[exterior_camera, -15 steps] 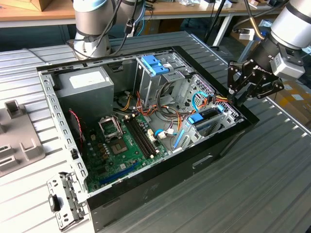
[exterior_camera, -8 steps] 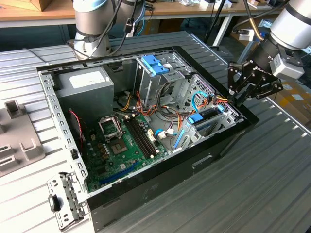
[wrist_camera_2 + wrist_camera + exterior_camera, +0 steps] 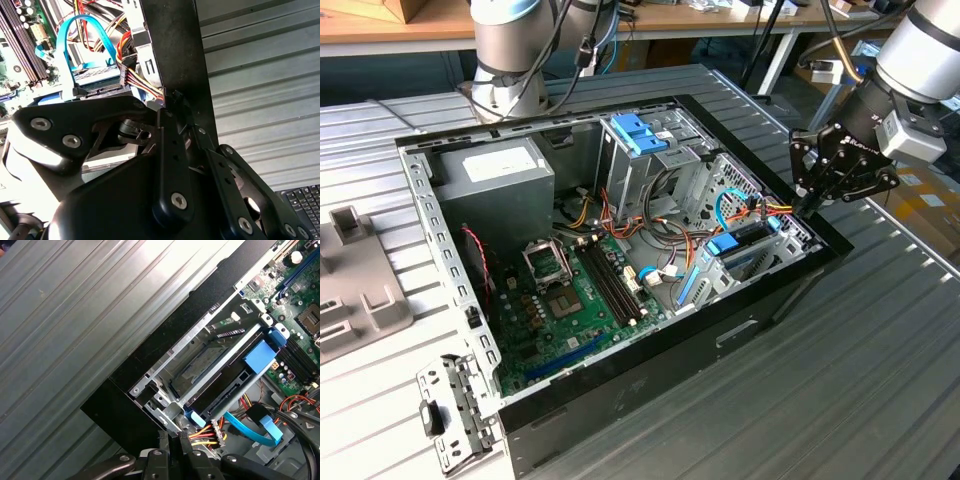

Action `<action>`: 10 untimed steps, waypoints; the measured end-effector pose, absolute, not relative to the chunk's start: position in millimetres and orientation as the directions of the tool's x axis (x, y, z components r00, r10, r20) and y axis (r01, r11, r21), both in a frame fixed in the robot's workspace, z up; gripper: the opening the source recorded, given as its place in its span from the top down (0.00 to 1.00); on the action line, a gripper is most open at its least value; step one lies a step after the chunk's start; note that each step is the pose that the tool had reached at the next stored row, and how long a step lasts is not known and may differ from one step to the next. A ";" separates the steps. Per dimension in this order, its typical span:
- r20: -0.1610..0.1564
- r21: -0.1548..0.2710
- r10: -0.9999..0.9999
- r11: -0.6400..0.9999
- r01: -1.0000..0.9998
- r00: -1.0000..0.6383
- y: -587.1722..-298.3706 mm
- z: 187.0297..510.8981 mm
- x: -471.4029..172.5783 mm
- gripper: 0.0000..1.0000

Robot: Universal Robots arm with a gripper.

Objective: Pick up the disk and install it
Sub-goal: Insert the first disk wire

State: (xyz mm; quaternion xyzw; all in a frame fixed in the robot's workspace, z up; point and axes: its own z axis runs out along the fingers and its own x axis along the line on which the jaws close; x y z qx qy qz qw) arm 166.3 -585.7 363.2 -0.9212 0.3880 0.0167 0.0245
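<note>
Seen from the exterior view's left to its right: an open computer case (image 3: 650,375) lies on its side on a ribbed metal table (image 3: 880,350), with a large grey power-supply box (image 3: 495,175) at its far left, a green motherboard (image 3: 560,300) in the middle, and a tall metal cage with a light-blue top (image 3: 640,135) behind. At the case's right end the disk (image 3: 745,245) sits slotted in a low bay, blue side rails showing, and the first wrist view shows it flat between the bay's metal walls (image 3: 215,365). Just right of it the gripper (image 3: 808,207) hovers at the case's rim, fingers drawn together and most likely holding something, tips beside a bundle of red, yellow and orange cables (image 3: 770,210). The disk is probably stiff, dense and smooth-sided, and sensitive to knocks; its long railed edges look the safest place to grip. Bay walls, cables and the case rim crowd it closely, while open table lies to the right
</note>
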 end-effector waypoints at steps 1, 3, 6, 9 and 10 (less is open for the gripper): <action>-0.050 -0.032 -0.714 -0.698 -0.716 0.698 -585.7 363.2 166.3 0.80; -0.050 -0.032 -0.714 -0.698 -0.716 0.698 -585.7 363.4 166.3 0.80; -0.050 -0.033 -0.714 -0.698 -0.716 0.698 -581.7 366.8 166.2 0.80; -0.052 -0.034 -0.714 -0.698 -0.716 0.698 -577.2 370.0 165.8 0.83; -0.053 -0.035 -0.714 -0.698 -0.716 0.698 -576.4 370.5 165.7 0.83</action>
